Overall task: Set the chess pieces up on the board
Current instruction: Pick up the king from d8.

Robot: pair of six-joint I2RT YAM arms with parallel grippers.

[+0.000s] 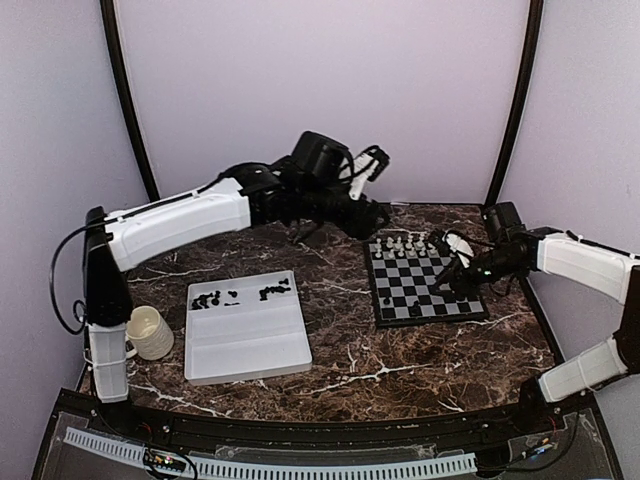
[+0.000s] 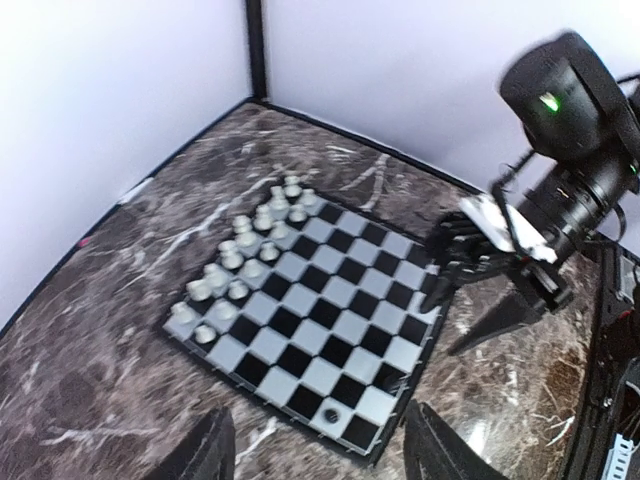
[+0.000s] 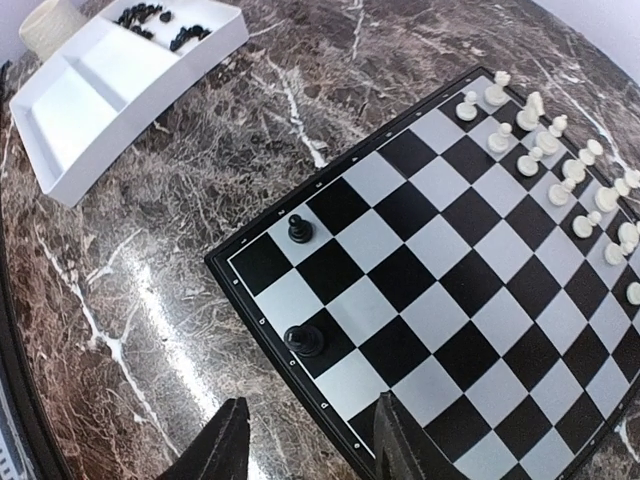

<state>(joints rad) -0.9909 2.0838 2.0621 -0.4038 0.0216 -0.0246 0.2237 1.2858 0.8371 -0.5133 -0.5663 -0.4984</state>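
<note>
The board (image 1: 425,285) lies right of centre, with white chess pieces (image 1: 405,243) in two rows along its far edge. In the right wrist view two black pieces stand near the board's (image 3: 450,260) corner, a small one (image 3: 299,230) on a light square and a larger one (image 3: 305,340) on a black square by the rim. My right gripper (image 3: 315,450) hangs open just outside that rim, nothing between its fingers. My left gripper (image 2: 320,455) is open and empty above the board's (image 2: 300,320) edge, near a black piece (image 2: 330,412). More black pieces (image 1: 240,293) lie in the tray.
A white rectangular tray (image 1: 250,350) sits left of centre on the marble table. A cream cup (image 1: 150,333) stands beside its left side. The left arm (image 1: 200,215) stretches across the back of the table toward the board's far left corner. The right gripper (image 2: 470,250) shows over the board's right side.
</note>
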